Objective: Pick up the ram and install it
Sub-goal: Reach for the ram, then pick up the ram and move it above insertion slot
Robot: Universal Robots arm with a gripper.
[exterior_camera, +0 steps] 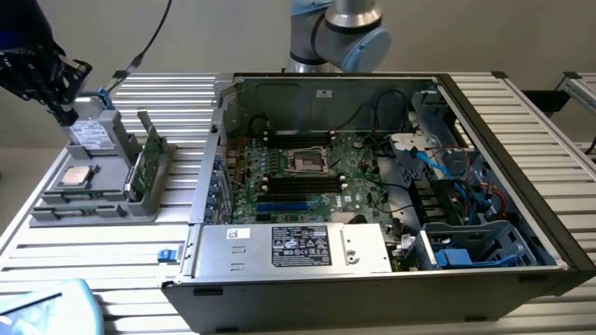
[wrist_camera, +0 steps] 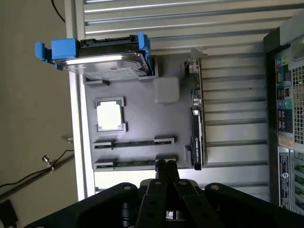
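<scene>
While the ram [wrist_camera: 133,164] lies in the tray [wrist_camera: 142,118], the closed hand [wrist_camera: 166,164] hovers above.

The ram [wrist_camera: 135,164], a long thin dark-green stick, sits edge-up in the grey tray [wrist_camera: 142,118] near its rim.

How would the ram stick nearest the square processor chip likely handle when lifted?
The thin dark-green ram stick looks rigid and probably light. It appears to stand on edge in the grey plastic tray's narrow holder, so it may bind if pulled crooked. Its narrow edges may slip.
</scene>
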